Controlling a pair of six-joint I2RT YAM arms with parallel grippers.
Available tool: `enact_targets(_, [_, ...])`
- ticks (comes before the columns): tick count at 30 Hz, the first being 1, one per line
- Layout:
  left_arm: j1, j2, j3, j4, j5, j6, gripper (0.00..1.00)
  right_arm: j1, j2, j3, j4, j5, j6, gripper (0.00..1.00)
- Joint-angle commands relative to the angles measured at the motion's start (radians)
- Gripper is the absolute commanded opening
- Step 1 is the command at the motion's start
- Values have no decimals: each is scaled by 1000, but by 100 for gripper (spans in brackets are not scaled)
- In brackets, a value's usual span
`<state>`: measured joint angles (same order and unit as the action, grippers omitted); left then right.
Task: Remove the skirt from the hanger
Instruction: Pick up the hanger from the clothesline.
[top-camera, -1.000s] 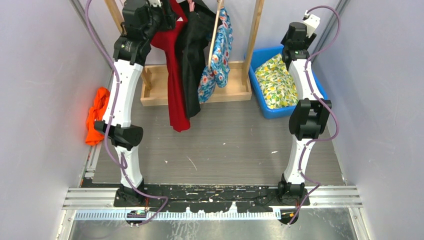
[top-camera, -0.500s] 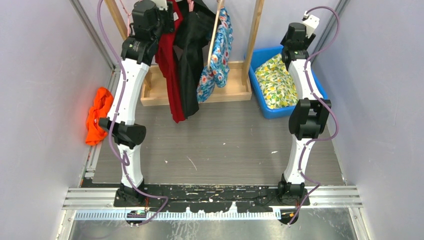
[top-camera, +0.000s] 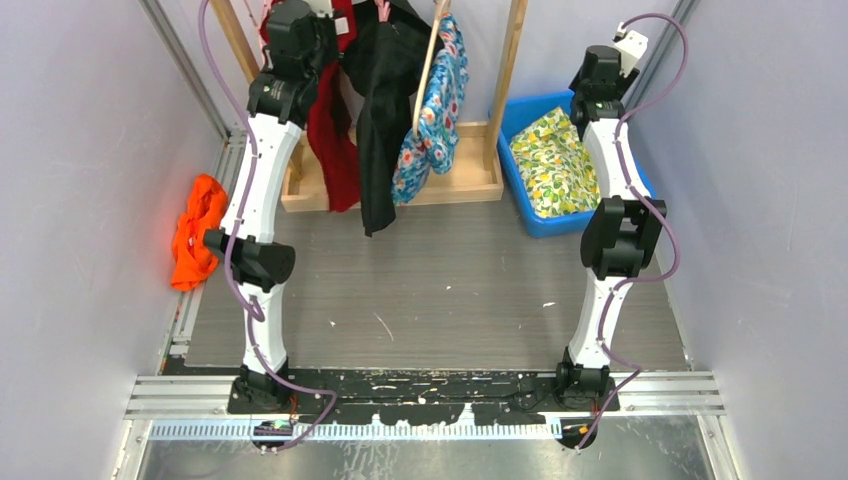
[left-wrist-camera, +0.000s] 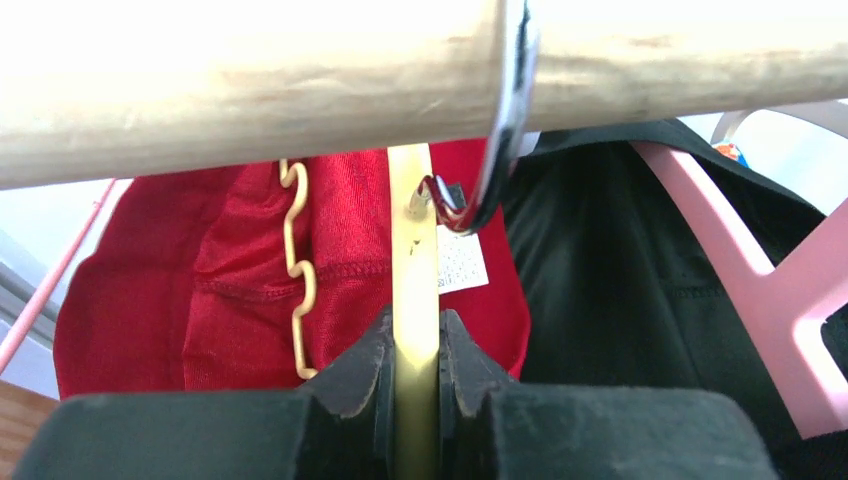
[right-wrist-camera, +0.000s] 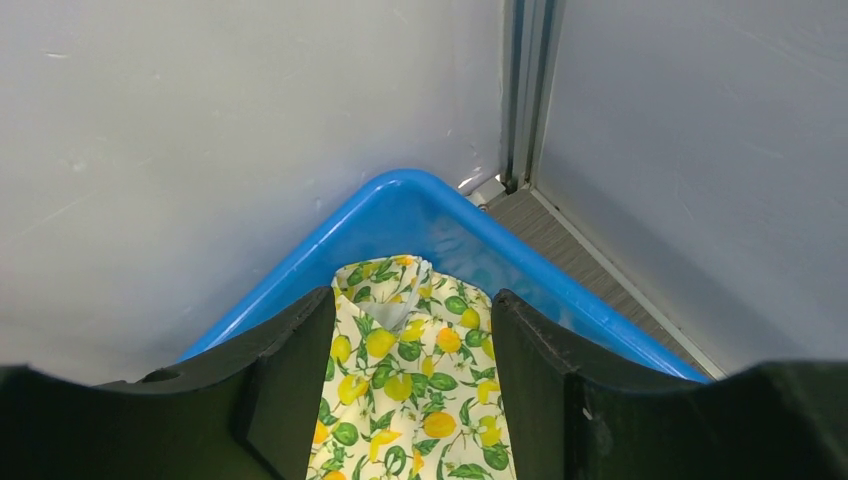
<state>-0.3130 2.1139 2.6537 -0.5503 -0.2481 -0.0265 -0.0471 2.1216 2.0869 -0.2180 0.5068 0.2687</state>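
White tag (left-wrist-camera: 461, 270), print apparently illegible.

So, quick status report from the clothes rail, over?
Left gripper shut on gold hanger. Right gripper open, above blue bin. Red skirt on hanger, hanger hooked on rail. Black garment crowding alongside.

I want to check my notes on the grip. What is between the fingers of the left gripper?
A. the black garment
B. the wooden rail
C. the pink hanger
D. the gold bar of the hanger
D: in the left wrist view the left gripper is closed on the gold bar, which hangs below the wooden rail. The pink hanger is apart at the right.
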Motion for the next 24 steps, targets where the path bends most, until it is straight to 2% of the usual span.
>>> enact_targets(1, [15, -7, 14, 1, 27, 39, 0, -4, -16, 17, 32, -4, 13, 63])
enact_targets(11, [28, -126, 32, 26, 83, 17, 0, -4, -7, 8, 26, -24, 52, 61])
enact_targets(24, [29, -221, 34, 49, 90, 20, 0, -2, -11, -5, 27, -34, 71, 61])
